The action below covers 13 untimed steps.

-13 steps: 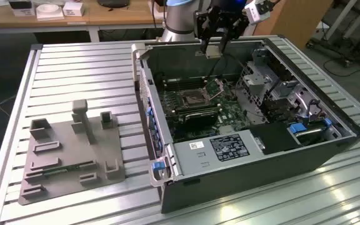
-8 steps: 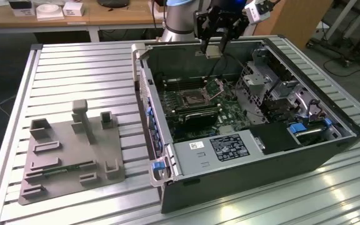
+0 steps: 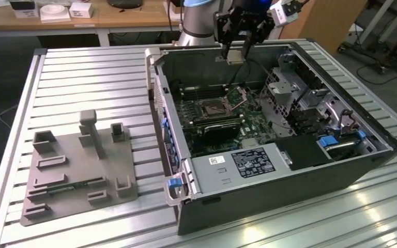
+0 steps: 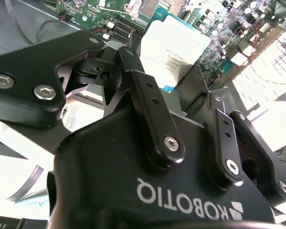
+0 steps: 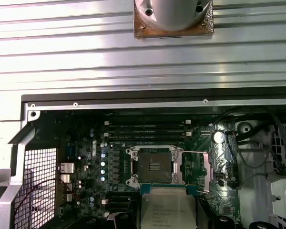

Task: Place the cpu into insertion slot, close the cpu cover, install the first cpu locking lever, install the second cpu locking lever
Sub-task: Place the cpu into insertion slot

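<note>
Exterior view: gripper (image 3: pixel 235 51) hangs over the open computer case (image 3: pixel 254 199), jaws closed on the cpu (image 3: pixel 235 58). Chip is well above the insertion slot (image 3: pixel 214 109) and off toward the case's far wall from it, not over it. cpu cover (image 3: pixel 243 94) looks tipped open on the slot's side toward the exterior view's right, so the slot is bare. Grey fixture block (image 3: pixel 74 165) sits well apart from the slot on the slatted worktop (image 3: pixel 95 67). Second wrist view: jaws pinch the cpu (image 4: pixel 174 52) by opposite edges, printed face to camera, motherboard (image 4: pixel 100 16) beyond. First wrist view: insertion slot (image 5: pixel 155 167) empty, dark contacts exposed, cpu cover (image 5: pixel 207 169) raised beside it, memory slots (image 5: pixel 148 131) along another side. The cpu (image 5: pixel 167 210) sits just off one slot edge, not overlapping it. Step in hand, my read: carrying chip to slot, early in the task. To do it well: centre chip over slot, square its edges to the rim, keep it flat, descend straight, stay clear of the raised cover, no pressing on contacts.
</note>
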Each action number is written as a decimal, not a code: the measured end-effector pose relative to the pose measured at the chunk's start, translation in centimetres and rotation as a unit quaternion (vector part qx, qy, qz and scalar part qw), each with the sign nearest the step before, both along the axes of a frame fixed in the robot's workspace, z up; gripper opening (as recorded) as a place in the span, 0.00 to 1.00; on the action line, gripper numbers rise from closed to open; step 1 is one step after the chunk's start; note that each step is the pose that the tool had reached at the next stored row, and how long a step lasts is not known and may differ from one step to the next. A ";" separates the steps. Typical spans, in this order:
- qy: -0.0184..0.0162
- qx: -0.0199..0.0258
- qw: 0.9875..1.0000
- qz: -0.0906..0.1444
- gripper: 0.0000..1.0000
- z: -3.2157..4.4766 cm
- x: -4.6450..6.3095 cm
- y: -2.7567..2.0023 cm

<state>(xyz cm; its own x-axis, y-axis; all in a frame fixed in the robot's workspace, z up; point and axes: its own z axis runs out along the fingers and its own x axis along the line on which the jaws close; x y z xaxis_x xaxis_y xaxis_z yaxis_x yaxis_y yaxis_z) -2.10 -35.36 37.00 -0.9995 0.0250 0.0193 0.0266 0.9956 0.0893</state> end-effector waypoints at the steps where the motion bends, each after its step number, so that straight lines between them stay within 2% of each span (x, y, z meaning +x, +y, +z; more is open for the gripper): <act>1: 0.000 0.000 1.000 -0.001 0.54 0.00 0.0 0.00; 13: 0.000 0.000 1.000 -0.027 0.54 -0.01 -0.2 0.00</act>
<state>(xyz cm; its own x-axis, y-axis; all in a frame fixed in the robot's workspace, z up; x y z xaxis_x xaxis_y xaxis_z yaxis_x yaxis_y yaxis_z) -2.29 -35.36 36.99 -0.9967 0.0792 0.0193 0.0806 0.9927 0.0894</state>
